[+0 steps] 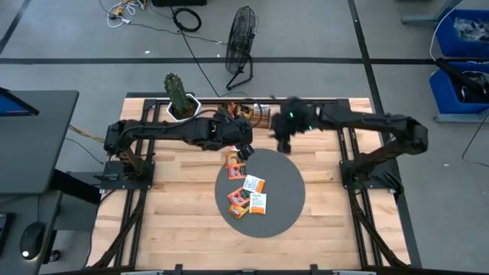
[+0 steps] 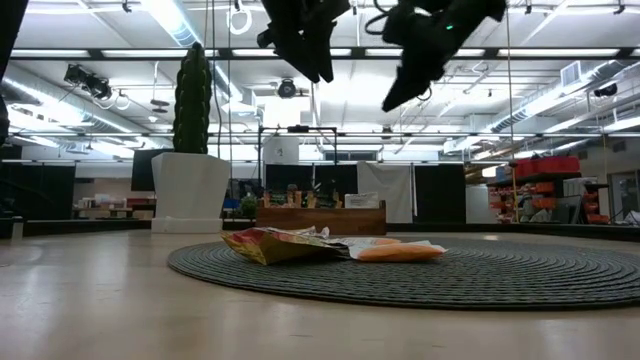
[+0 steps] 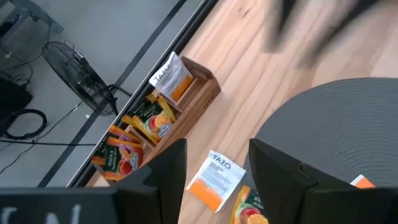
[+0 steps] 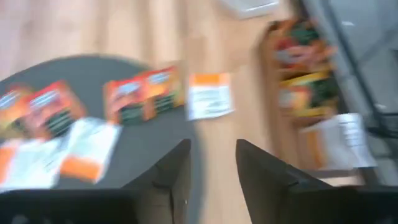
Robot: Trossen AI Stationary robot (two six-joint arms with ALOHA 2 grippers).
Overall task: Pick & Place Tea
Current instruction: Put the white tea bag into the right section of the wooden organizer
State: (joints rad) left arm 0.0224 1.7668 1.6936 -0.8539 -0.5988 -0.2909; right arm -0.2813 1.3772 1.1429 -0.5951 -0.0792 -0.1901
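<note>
On your left, the left claw hangs above the table near the far rim of the grey disc. Its fingers stand spread with nothing between them. Straight below that gap lies a white-and-orange sachet on bare wood, just off the disc. Beside it, at the disc's rim, a red-and-green sachet peeks past the finger. Beyond the claw's tips sits the wooden tray, with more sachets standing in its compartments.

Moving right, the rest of the tea lies in a loose cluster on the disc, on your side of both claws. From table height it reads as a low heap.

On your right, the right claw hovers in the air at the disc's far rim, close beside the left one but apart from it. Its fingers are parted and hold nothing. Under and ahead of them you see the disc's edge, sachets on it, and the tray off to one side.
</note>
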